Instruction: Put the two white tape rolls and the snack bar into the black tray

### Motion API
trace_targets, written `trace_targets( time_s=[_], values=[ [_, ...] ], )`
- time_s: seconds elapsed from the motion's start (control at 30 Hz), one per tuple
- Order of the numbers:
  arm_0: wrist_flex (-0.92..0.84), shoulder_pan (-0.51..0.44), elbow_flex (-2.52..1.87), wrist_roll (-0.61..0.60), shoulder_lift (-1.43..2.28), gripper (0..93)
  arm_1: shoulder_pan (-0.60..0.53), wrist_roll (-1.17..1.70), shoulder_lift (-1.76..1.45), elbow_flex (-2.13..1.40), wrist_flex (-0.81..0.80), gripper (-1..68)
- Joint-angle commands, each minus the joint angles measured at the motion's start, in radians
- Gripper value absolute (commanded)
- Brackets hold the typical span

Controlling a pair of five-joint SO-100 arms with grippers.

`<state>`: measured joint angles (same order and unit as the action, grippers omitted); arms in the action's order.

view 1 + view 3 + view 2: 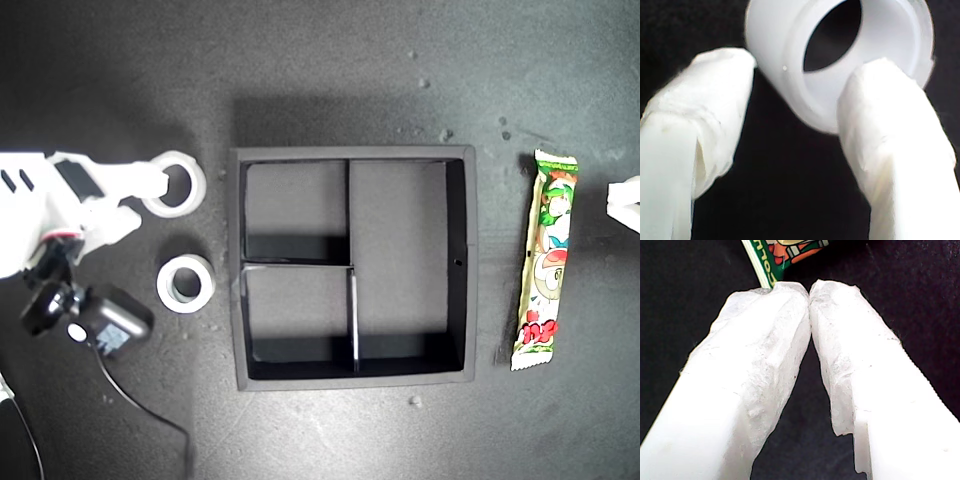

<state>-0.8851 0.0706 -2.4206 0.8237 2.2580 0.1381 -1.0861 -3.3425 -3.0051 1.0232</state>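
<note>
The tray (458,262) sits mid-table in the exterior view, all three compartments bare. At its 9 o'clock lie the two tape rolls, just outside the wall: the upper roll (176,184) and, just beside it at 6 o'clock, the lower roll (185,283), both flat on the table. The bar (545,260) lies lengthwise at the tray's 3 o'clock, close to the wall, apart from it.

My second gripper (800,90) reaches in from the exterior view's 9 o'clock edge and is partly open around the upper roll (840,55): one finger (885,125) rests against the rim by the hole, the other (705,110) is on the outer wall. Whether it grips firmly, I cannot tell.

My first gripper (809,292) has its tips pressed together on nothing, with an end of the bar (780,255) just beyond them. Only a white sliver (627,203) shows at the exterior view's 3 o'clock edge.
</note>
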Motion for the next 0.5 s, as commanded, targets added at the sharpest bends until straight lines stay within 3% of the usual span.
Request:
trace_targets(
  time_s=[0.0, 0.47],
  values=[
    [0.012, -0.018, 0.067, -0.009, -0.031, 12.3, -0.008, -0.009, -0.006, 0.023, -0.006, -0.5],
    [0.063, -0.006, 0.192, -0.049, -0.327, 12.1, -0.066, -0.021, -0.006, 0.021, -0.017, -0.5]
  ],
)
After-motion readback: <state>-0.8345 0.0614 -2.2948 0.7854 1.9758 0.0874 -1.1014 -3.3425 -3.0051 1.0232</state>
